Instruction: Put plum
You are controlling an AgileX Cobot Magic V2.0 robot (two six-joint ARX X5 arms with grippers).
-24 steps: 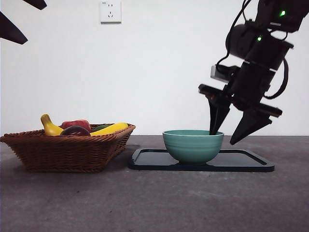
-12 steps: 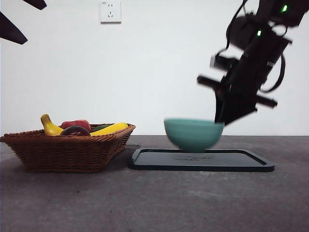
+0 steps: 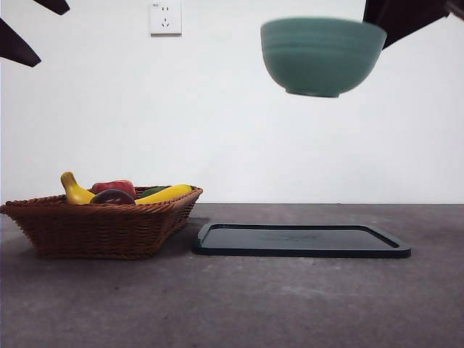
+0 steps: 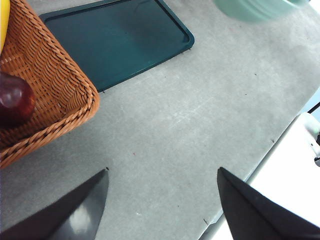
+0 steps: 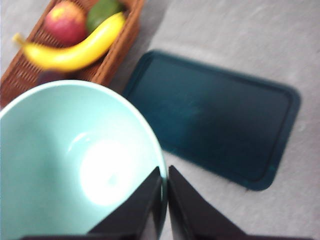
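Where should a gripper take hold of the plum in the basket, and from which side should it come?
Grip the plum across its round sides, coming from above. It lies low in the basket beside a banana and a red fruit, so the wicker wall blocks a level approach. The left gripper is open.

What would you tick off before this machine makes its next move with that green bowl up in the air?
1. Right claw clamped on the bowl's rim: ok.
2. Bowl empty inside: ok.
3. Bowl level: ok, roughly upright in the front view.
4. Tray bare for setting down: ok.
5. Plum in the basket: ok, not yet moved.
6. Left claw open, holding nothing, away from the bowl: ok.
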